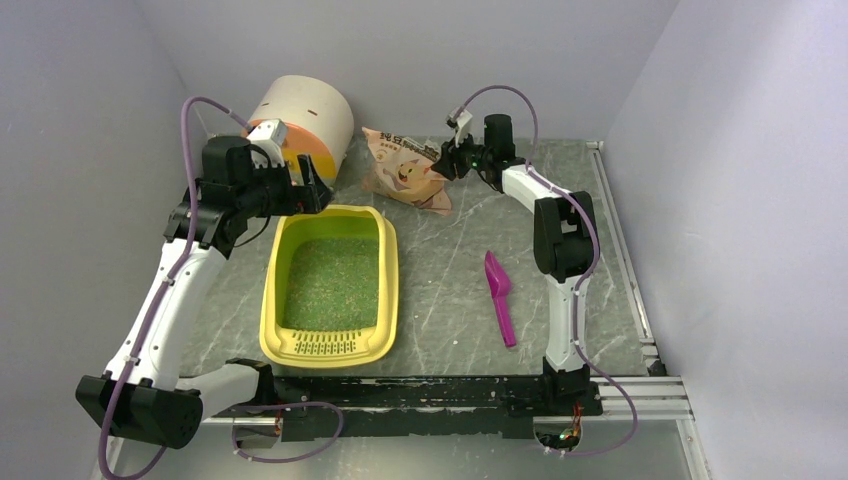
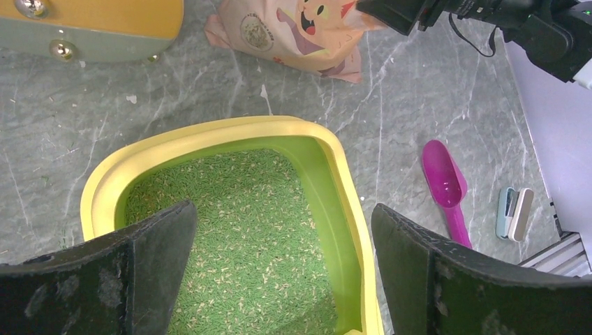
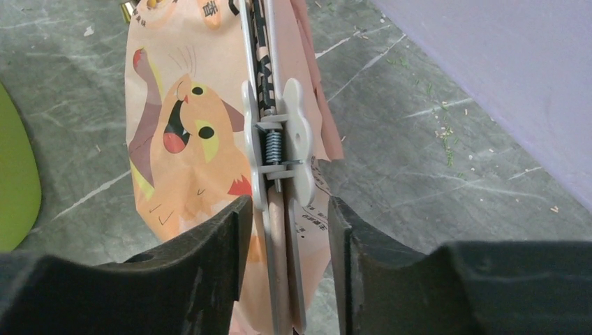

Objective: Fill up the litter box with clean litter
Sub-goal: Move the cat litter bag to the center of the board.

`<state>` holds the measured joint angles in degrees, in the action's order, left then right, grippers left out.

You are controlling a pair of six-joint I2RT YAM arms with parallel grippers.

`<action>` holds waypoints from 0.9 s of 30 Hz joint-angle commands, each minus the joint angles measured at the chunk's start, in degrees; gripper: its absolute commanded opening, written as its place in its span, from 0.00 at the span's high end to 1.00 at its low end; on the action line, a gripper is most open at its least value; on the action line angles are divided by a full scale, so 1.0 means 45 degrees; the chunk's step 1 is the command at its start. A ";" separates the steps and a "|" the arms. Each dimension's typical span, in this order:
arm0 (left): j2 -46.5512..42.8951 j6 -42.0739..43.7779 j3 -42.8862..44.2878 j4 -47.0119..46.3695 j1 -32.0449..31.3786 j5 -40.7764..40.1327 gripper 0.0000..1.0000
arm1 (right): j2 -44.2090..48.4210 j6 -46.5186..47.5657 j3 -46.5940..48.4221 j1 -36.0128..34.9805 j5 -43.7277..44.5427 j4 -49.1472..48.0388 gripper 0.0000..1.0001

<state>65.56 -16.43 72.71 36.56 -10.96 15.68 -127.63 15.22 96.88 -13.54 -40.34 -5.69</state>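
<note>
- My right hand (image 3: 290, 204) straddles the white spring clip (image 3: 279, 139) on the pink-beige printed bag (image 3: 174, 139), fingers slightly apart, not yet pinching.
- The clip's long axis runs straight ahead, between them.

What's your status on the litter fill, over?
Left fingers open above litter box. Right fingers flank bag clip, grip unconfirmed. Box holds green litter. Scoop lies aside, untouched.

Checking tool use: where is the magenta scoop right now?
In the top view, the scoop lies on the table, right of the litter box, between it and the right arm, untouched.
</note>
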 commanded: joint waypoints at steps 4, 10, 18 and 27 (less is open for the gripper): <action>-0.0409 0.0083 0.0294 0.0257 0.0073 0.0304 0.01 | 0.0085 0.0988 0.0213 0.0056 -0.0085 0.0973 0.67; -0.0516 0.0095 0.0096 0.0331 0.0073 0.0501 0.01 | 0.0783 0.1385 -0.0428 0.0000 0.0042 0.1087 0.92; -0.0788 0.0130 -0.0245 0.0401 0.0073 0.0802 0.01 | 0.2369 0.0912 -0.1600 -0.0411 0.0308 0.1842 1.00; -0.0649 0.0496 -0.0329 0.0409 0.0073 0.1707 0.01 | 0.5519 -0.0263 -0.4985 -0.0819 0.1444 0.2537 1.00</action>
<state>62.76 -15.75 71.40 37.98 -10.96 19.46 -110.08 17.61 79.46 -17.39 -35.94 3.60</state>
